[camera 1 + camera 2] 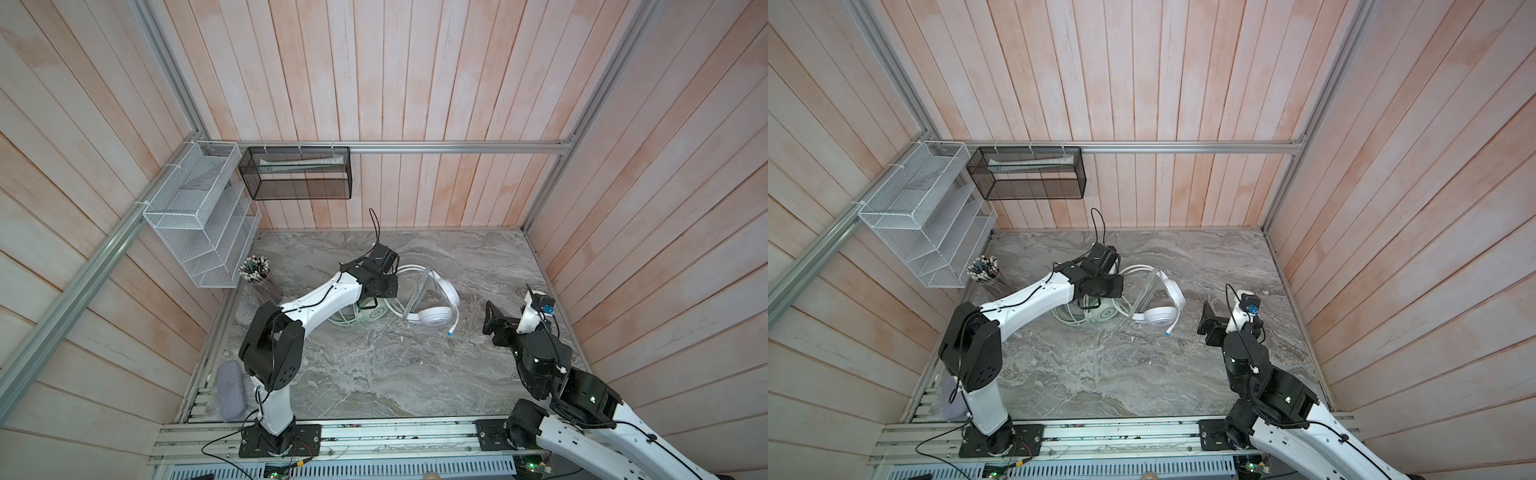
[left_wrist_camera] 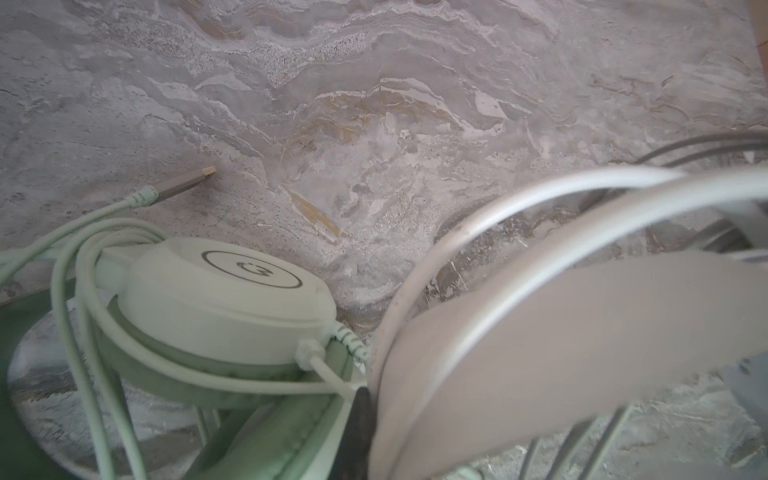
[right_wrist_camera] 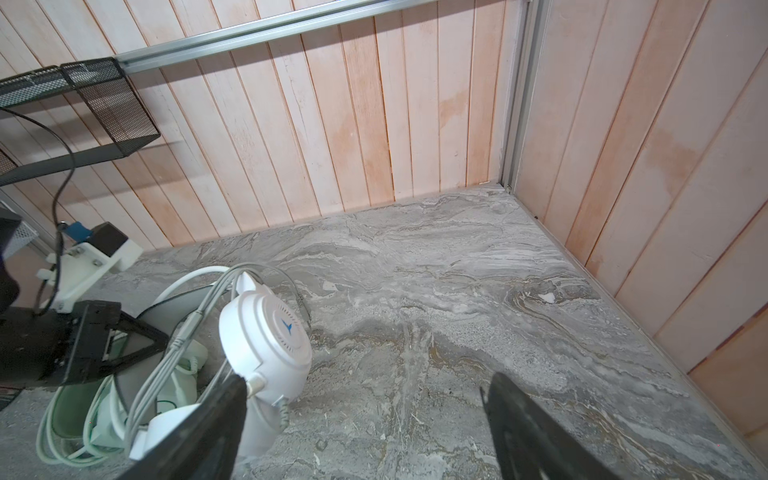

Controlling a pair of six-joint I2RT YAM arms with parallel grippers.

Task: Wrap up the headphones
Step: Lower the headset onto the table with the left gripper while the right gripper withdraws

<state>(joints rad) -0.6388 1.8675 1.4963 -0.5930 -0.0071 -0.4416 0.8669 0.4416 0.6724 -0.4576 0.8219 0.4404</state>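
The headphones lie together around the table's middle. The mint green headset (image 1: 374,314) (image 1: 1104,314) (image 2: 224,299) has its cable looped round an earcup, and its USB plug (image 2: 183,183) rests on the marble. The white headset (image 1: 432,318) (image 1: 1158,316) (image 3: 266,332) stands next to it with a bundle of cable through its headband. My left gripper (image 1: 374,297) (image 2: 360,392) is shut, low between the two headbands. A mint cable runs up to its tip; whether it is pinched I cannot tell. My right gripper (image 1: 490,322) (image 3: 368,380) stands open, empty, just right of the white earcup.
A cup of pencils (image 1: 257,270) stands at the back left under a white wire rack (image 1: 199,216). A black mesh basket (image 1: 299,174) hangs on the back wall. A grey pouch (image 1: 230,390) lies by the left arm's base. Wooden walls close three sides.
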